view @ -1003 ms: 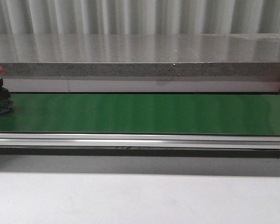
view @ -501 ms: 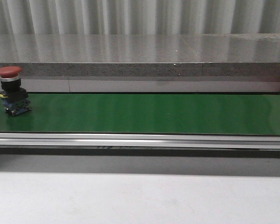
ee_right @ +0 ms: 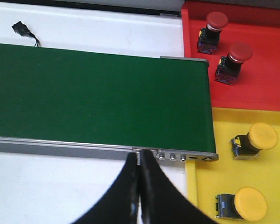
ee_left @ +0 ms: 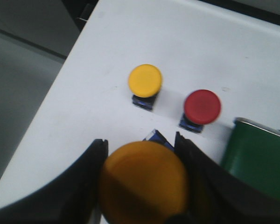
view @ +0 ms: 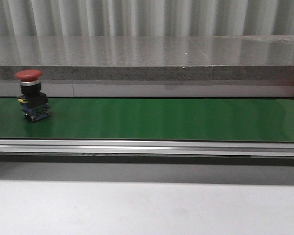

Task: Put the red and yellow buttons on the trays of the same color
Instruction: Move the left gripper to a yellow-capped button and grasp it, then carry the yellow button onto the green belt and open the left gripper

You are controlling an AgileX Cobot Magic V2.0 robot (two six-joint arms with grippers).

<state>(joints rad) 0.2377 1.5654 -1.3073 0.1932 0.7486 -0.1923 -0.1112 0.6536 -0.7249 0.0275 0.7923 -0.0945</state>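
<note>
A red button (view: 32,95) stands upright on the green belt (view: 161,120) near its left end. My left gripper (ee_left: 140,149) is shut on a yellow button (ee_left: 144,184), held above the white table. Beyond it a second yellow button (ee_left: 145,81) and a red button (ee_left: 201,107) stand on the table beside the belt end (ee_left: 256,158). My right gripper (ee_right: 139,158) is shut and empty, over the belt's near rail. The red tray (ee_right: 261,65) holds two red buttons (ee_right: 212,29) (ee_right: 233,60). The yellow tray (ee_right: 224,186) holds two yellow buttons (ee_right: 256,139) (ee_right: 245,205).
A grey stone ledge (view: 147,58) runs behind the belt, with a metal rail (view: 147,147) along its front. A small black connector (ee_right: 22,29) lies on the white surface beyond the belt. The table edge (ee_left: 60,79) drops off beside the left gripper.
The red button on the belt has travelled to the right, from the frame's left edge to well inside the view.
</note>
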